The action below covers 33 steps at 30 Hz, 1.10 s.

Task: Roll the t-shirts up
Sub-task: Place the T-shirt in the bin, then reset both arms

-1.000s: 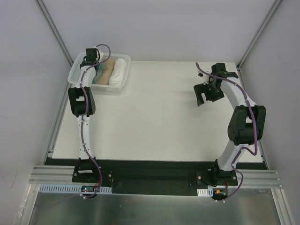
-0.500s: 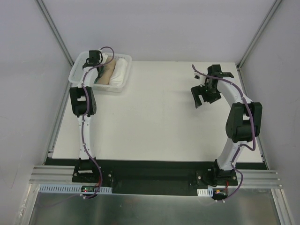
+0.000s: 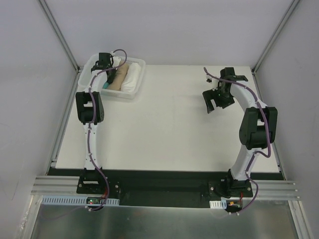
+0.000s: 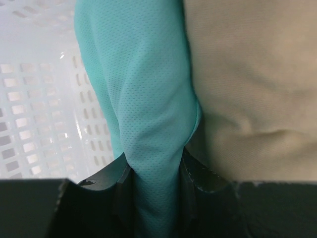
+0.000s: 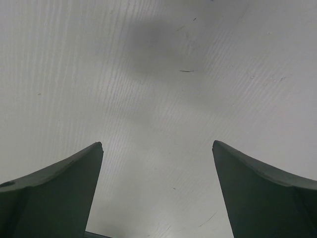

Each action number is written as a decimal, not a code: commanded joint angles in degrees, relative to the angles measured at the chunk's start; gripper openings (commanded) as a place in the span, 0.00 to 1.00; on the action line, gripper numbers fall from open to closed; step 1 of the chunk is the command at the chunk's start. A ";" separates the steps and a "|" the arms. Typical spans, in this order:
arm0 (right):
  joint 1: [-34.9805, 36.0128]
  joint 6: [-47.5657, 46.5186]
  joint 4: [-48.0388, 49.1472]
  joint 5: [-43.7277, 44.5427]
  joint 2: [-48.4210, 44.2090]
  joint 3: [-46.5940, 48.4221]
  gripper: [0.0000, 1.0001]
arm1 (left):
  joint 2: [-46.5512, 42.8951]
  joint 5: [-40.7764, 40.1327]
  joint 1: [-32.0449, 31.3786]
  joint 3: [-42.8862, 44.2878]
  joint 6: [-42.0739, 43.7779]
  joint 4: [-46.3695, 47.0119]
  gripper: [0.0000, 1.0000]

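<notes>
At the table's far-left corner, your left gripper reaches into the white basket, jaws clamped on a fold of the teal t-shirt. The shirt lies pressed against the tan roll, with the white roll on that roll's other side. Your right gripper hangs over the tabletop at far right, fingers spread wide.

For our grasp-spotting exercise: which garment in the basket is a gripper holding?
The teal shirt, pinched by the left gripper; the tan roll and white roll lie free.
</notes>
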 commanded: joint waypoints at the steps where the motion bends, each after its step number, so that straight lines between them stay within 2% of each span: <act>1: 0.26 -0.17 -1.60 -0.47 0.89 3.36 0.96 | -5.14 8.47 -2.67 -2.86 -2.08 -6.82 0.00; 2: 0.43 -0.08 -1.60 -0.47 0.89 3.54 0.96 | -5.23 8.22 -2.93 -3.04 -1.82 -6.91 0.00; 4: 0.43 -0.08 -1.51 -0.64 1.07 3.62 0.96 | -5.32 8.12 -3.02 -3.05 -2.17 -7.26 0.11; 5: 0.61 -0.08 -1.51 -0.64 1.16 3.63 0.96 | -5.58 8.30 -3.02 -3.05 -2.26 -7.52 0.24; 7: 0.70 -0.08 -1.52 -0.73 1.07 3.63 0.96 | -6.63 9.53 -3.02 -3.39 -2.78 -8.14 0.36; 8: 0.61 -0.17 -1.51 -0.73 0.98 3.71 0.96 | -7.85 9.97 -3.02 -3.57 -2.87 -8.31 0.45; 9: 0.61 -0.34 -1.51 -0.73 0.98 3.89 0.96 | -8.65 11.45 -3.02 -3.75 -2.87 -8.49 0.58; 12: 0.70 -0.43 -1.25 -1.08 0.98 4.85 0.96 | -12.16 14.44 -2.93 -4.36 -3.40 -9.54 0.75; 15: 0.96 0.00 -0.55 -2.57 1.07 7.13 0.96 | -16.29 20.06 -2.93 -5.15 -4.72 -10.07 0.84; 16: 1.05 1.31 -0.29 -2.84 1.16 7.84 0.96 | -17.26 22.43 -2.93 -5.07 -5.85 -10.16 0.92; 17: 1.22 2.02 -0.11 -3.01 1.07 8.37 0.96 | -19.27 23.49 -2.93 -4.98 -6.56 -10.25 0.96; 18: 1.22 2.99 0.50 -3.45 0.63 8.81 0.96 | -20.25 24.46 -2.93 -4.89 -7.00 -10.34 0.99; 24: 2.45 7.39 3.23 -1.80 -2.09 11.45 0.96 | -27.10 27.90 -4.15 -3.13 -12.63 -10.34 0.99; 29: 5.09 8.53 5.43 1.46 -6.39 11.10 0.96 | -36.14 33.15 -8.55 -10.68 -12.10 -10.25 0.99; 33: 6.58 8.27 7.36 0.50 -10.88 8.47 0.96 | -41.69 35.71 -13.20 -17.70 -11.23 -10.34 0.99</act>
